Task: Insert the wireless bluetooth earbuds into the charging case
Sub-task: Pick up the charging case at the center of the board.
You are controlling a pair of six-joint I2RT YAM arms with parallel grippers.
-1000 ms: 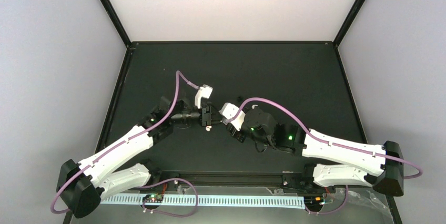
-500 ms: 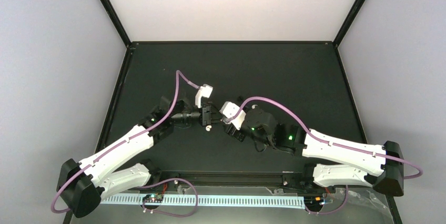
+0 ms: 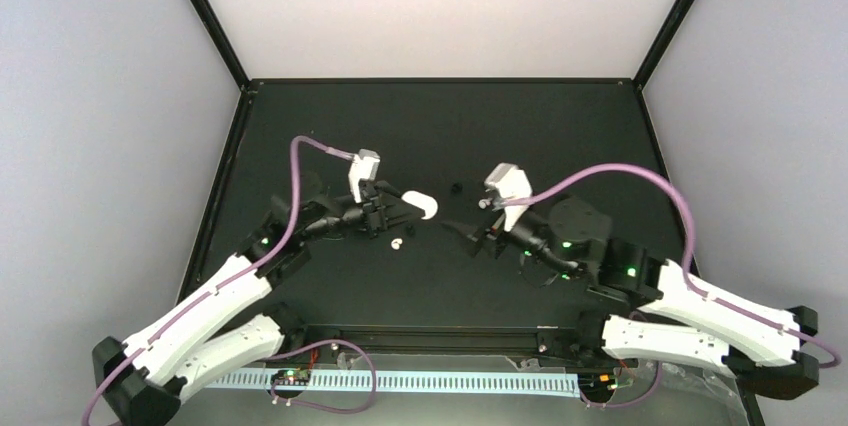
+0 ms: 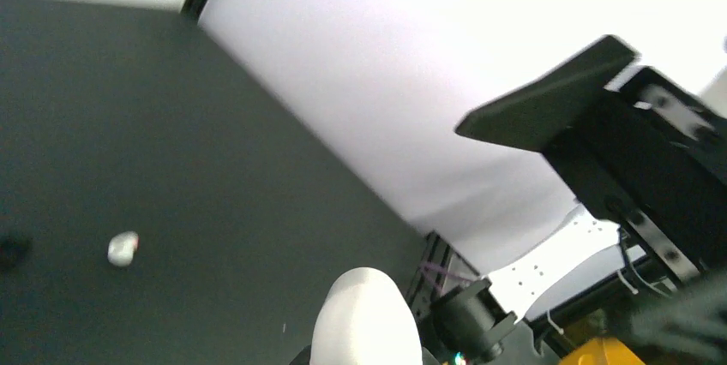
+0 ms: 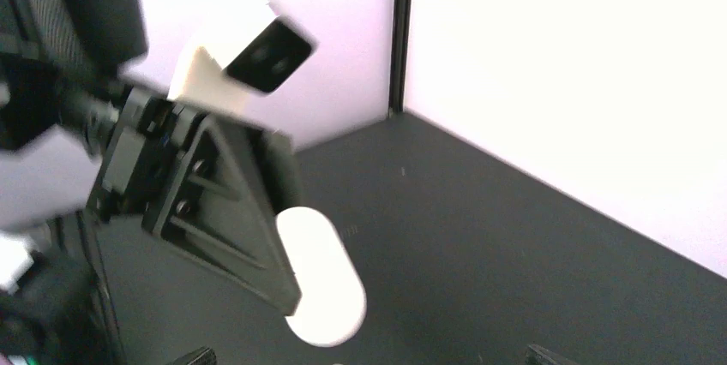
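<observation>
My left gripper (image 3: 405,206) is shut on one end of a white pill-shaped charging case (image 3: 424,206), held above the black table. In the left wrist view the case (image 4: 367,320) juts up at the middle of the bottom edge. In the right wrist view the case (image 5: 319,278) juts out from the left gripper's black fingers (image 5: 249,241). One white earbud (image 3: 396,243) lies on the table just below the case and appears again in the left wrist view (image 4: 123,248). My right gripper (image 3: 478,238) stands open and empty to the right of the case, apart from it; its fingertips (image 5: 195,356) only peek in at the bottom edge.
A small dark object (image 3: 456,187), perhaps a black earbud, lies on the black table (image 3: 560,136) between the two grippers, slightly farther back. White walls and a black frame enclose the table on the left, right and far sides.
The right gripper has opened, let go of the case and drawn back to the right. The left arm has pulled left and back with the case. The white earbud has not moved.
</observation>
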